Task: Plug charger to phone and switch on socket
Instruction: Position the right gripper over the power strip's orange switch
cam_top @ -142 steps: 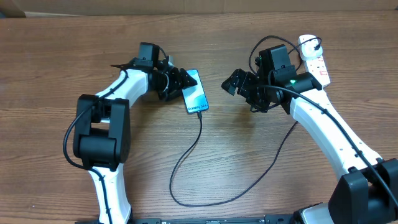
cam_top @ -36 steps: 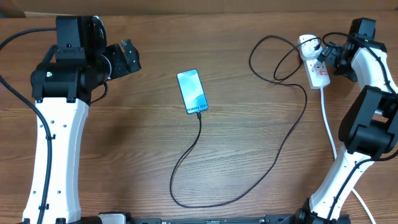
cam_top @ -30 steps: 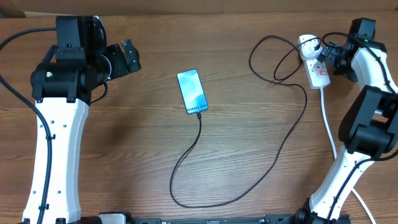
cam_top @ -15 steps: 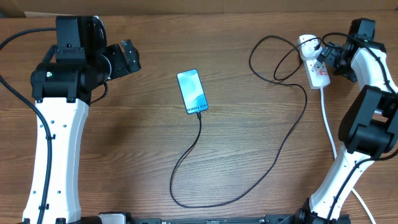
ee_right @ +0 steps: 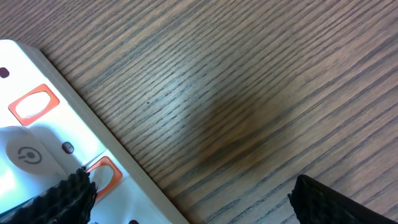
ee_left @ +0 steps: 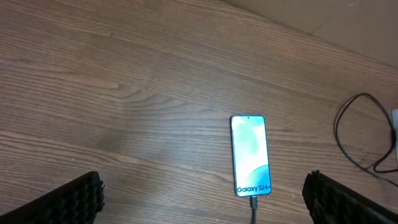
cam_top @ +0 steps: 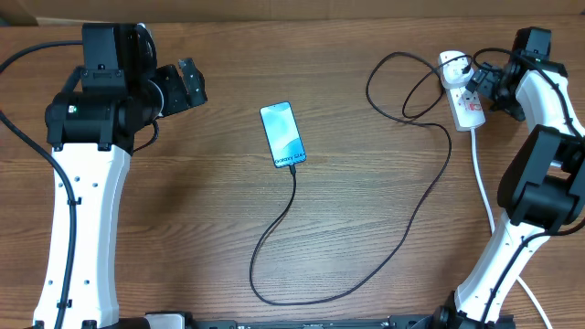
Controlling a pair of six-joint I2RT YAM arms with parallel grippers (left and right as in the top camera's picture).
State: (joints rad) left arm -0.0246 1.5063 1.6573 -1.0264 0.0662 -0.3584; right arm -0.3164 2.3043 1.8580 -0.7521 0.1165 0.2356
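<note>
Your left gripper (cam_top: pixel 186 85) hangs with fingers spread wide, well apart from the phone (cam_top: pixel 283 134), which lies flat with its screen lit. The charger (cam_top: pixel 402 228) meets the phone's near short edge and loops right to the socket (cam_top: pixel 463 99). Your right gripper (cam_top: pixel 482 82), also spread, sits at the socket, one fingertip (ee_right: pixel 62 202) overlapping a red-marked switch.

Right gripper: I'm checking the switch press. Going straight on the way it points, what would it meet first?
Probably the socket: one finger of the open right gripper hangs over its switch, the other over bare table. Depth is unclear.
</note>
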